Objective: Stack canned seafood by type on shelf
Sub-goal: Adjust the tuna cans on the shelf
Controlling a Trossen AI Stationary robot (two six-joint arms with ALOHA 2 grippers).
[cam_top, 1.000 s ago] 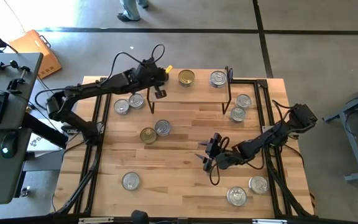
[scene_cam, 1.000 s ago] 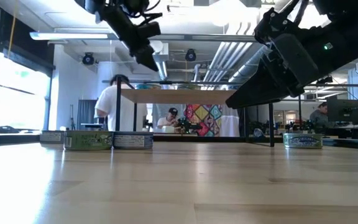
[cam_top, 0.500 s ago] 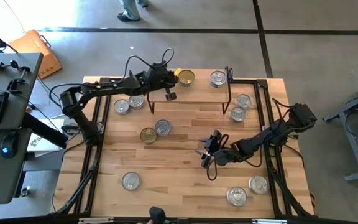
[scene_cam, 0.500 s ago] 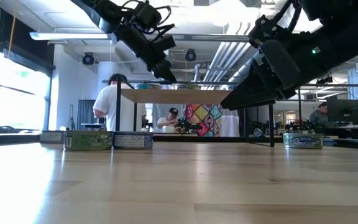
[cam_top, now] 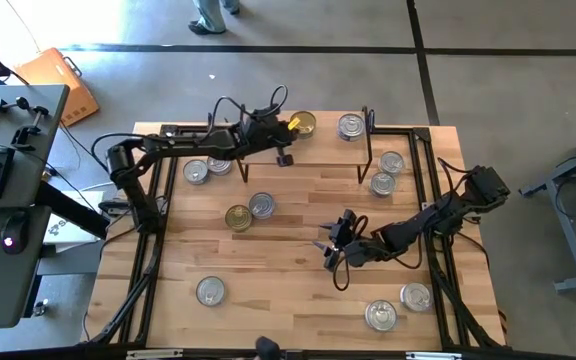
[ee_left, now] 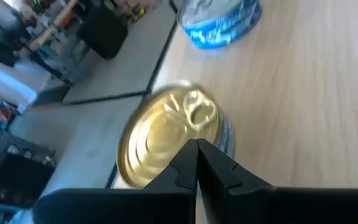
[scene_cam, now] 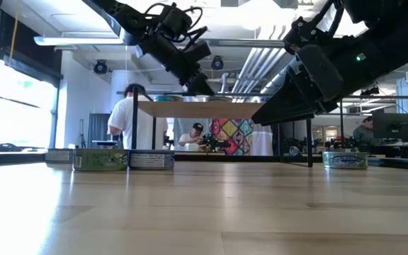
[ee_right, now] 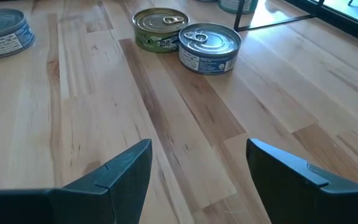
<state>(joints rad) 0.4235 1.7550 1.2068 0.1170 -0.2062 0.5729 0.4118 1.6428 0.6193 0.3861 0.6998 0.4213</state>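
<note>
Three tins (cam_top: 350,126) sit unstacked on the shelf (cam_top: 328,150), roughly ten remain on the table (cam_top: 288,290); left gripper (cam_top: 284,157) shut empty, apparently nudging the gold tin (ee_left: 166,134); right gripper (cam_top: 330,248) open, empty, mid-table.

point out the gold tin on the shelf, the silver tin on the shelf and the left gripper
gold-lidded tin (cam_top: 302,124), high view, on its lid
silver-lidded tin (cam_top: 350,126), high view, lid centre
left gripper (ee_left: 196,147), left wrist view, tip of its shut fingers
</note>
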